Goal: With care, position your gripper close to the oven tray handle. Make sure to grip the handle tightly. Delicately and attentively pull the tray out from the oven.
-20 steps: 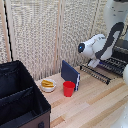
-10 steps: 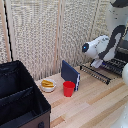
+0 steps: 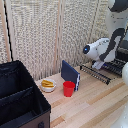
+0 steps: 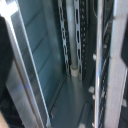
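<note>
The glossy white arm's gripper [image 3: 98, 65] hangs over the dark wire tray [image 3: 102, 71] at the exterior view's right. Its thin dark front handle rail [image 3: 94, 75] juts over the wooden counter [image 3: 95, 102]. The jaws are spread wide.

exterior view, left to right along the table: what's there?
Black fabric bin → yellow food in a small bowl → red cup → upright dark blue box → wire tray, with the white arm over it.

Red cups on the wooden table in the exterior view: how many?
1. The red cup stands on the wooden table, just in front of the upright dark blue box and beside the bowl. Others could hide behind the black bin.
</note>
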Robot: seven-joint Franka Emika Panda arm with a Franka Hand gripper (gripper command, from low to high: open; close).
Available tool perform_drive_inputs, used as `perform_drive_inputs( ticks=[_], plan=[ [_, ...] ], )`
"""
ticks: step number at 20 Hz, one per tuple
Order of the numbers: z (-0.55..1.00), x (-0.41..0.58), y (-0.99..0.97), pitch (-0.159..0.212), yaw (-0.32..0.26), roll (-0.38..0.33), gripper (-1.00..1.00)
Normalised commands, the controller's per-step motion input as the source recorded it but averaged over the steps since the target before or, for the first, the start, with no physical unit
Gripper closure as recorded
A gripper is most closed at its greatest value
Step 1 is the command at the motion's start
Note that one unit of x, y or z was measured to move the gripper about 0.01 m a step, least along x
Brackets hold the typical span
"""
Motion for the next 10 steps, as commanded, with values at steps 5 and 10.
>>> perform_drive_inputs(
  ticks=[5,10],
  plan=[
    [0.01,0.000,-0.23,0.000,0.000,-0.016,1.00],
    [0.01,0.000,-0.13,0.001,0.004,-0.044,1.00]
  ],
)
